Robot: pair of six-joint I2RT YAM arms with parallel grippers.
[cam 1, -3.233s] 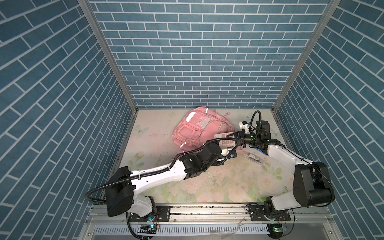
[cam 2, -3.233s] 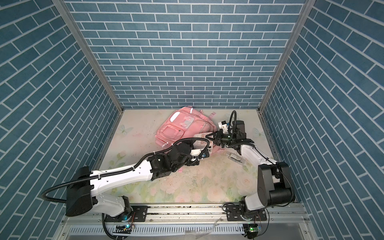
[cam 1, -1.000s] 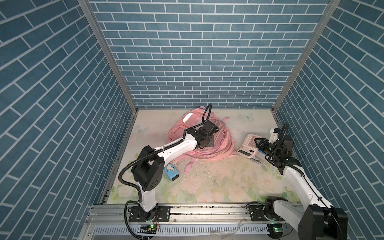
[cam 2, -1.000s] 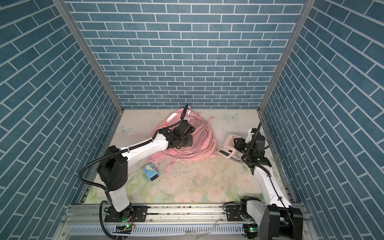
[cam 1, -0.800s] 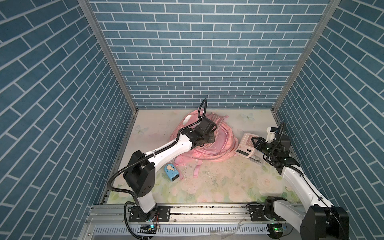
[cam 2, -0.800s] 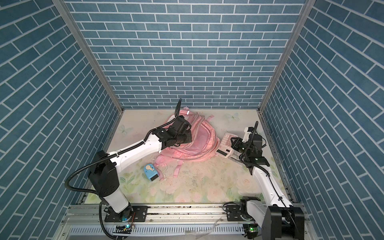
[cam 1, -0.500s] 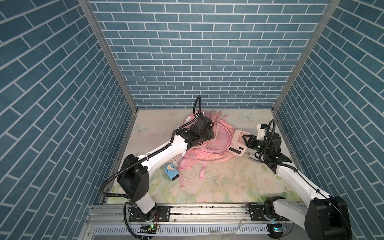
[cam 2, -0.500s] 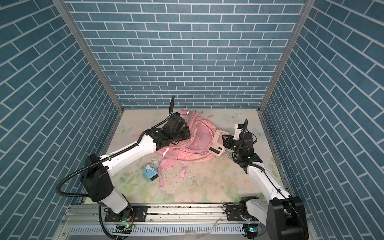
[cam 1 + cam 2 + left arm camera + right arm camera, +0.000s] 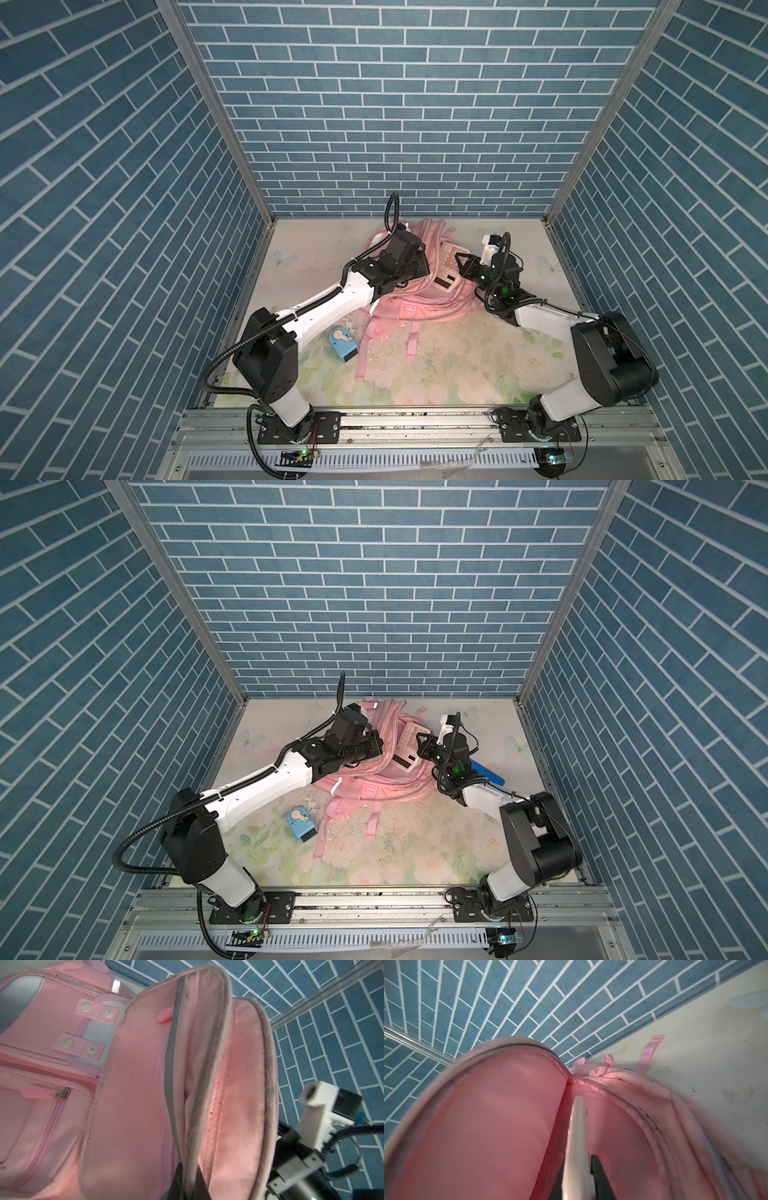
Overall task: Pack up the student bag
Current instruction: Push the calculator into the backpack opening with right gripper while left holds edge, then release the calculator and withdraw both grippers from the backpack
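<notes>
- My left end effector [image 9: 188, 1176] pinched the student bag [image 9: 411, 309] rim; slipping would close it.
- At 3 o'clock, right end effector [image 9: 579, 1180] gripped calculator [image 9: 578, 1136]; zip might snag.

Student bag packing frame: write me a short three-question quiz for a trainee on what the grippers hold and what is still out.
1. True or false: the right gripper holds the calculator at the open mouth of the student bag.
2. What is the left gripper clamped on? A) the edge of the bag's opening B) a shoulder strap C) the calculator
3. Name the loose item lying on the table on the left arm's side.

Key: 1 true; 2 A; 3 the small blue gadget.
</notes>
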